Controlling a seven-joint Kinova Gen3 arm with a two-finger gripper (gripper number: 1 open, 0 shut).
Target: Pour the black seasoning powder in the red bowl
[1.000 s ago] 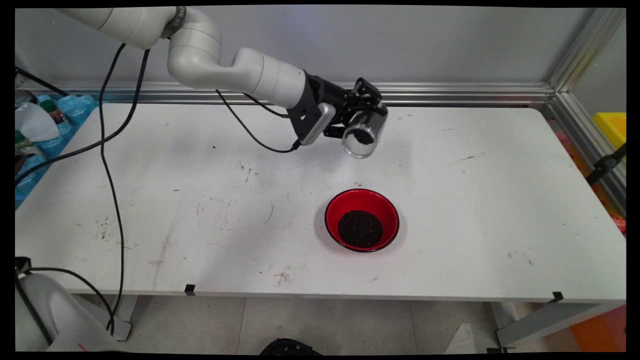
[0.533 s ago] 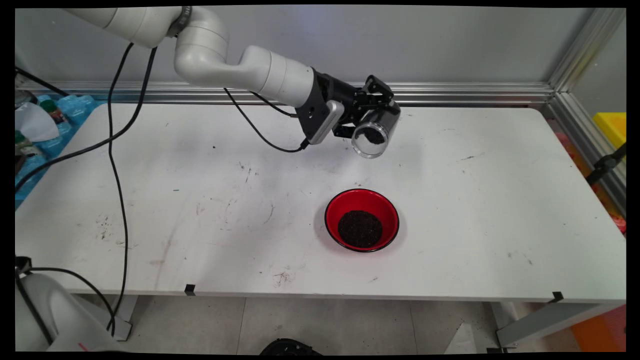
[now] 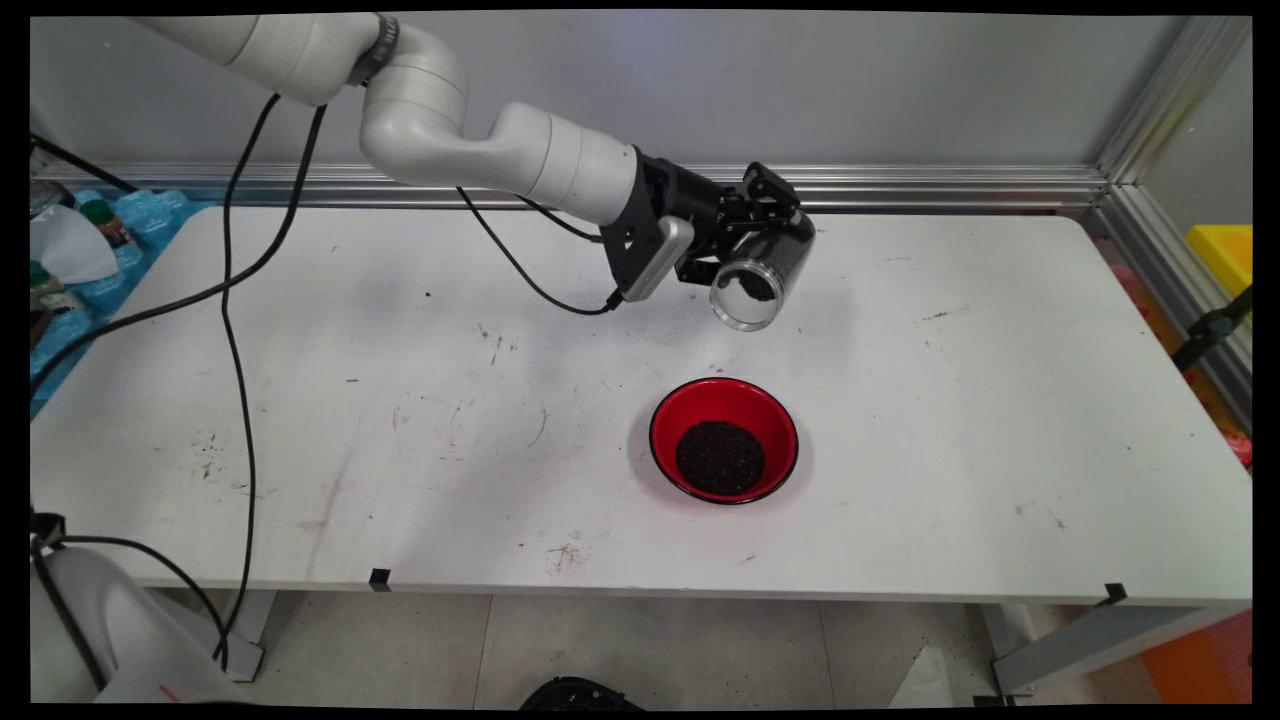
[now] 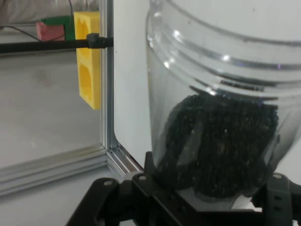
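White and scuffed, the worktop [image 3: 400, 400] stretches below a grey wall [image 3: 800, 90] with an aluminium rail [image 3: 950, 185] running along its far edge. Off the far-left corner lies a heap of blue packets and small bottles [image 3: 110, 235]. Black cables [image 3: 235, 330] hang from the white arm [image 3: 480, 150] and loop down past the left part of the near edge. The arm reaches in from the upper left toward the middle of the far edge, and its jaws are closed on a clear plastic jar [image 3: 760, 270], held above the worktop near that far edge. The gripper [image 3: 755, 215] grasps the jar by its closed end, so the jar lies tilted with its open mouth turned toward the near side and slightly down. A small heap of dark granules [image 4: 221, 146] sits inside the jar; the hand view shows them piled against the closed end beside the black linkage. Nearer the near edge, right of centre and almost directly below the jar's mouth, stands a red bowl [image 3: 672, 425] with a black rim, holding a round pile of similar dark grains [image 3: 720, 457]. Beyond the right edge is a yellow block [image 3: 1222, 250].
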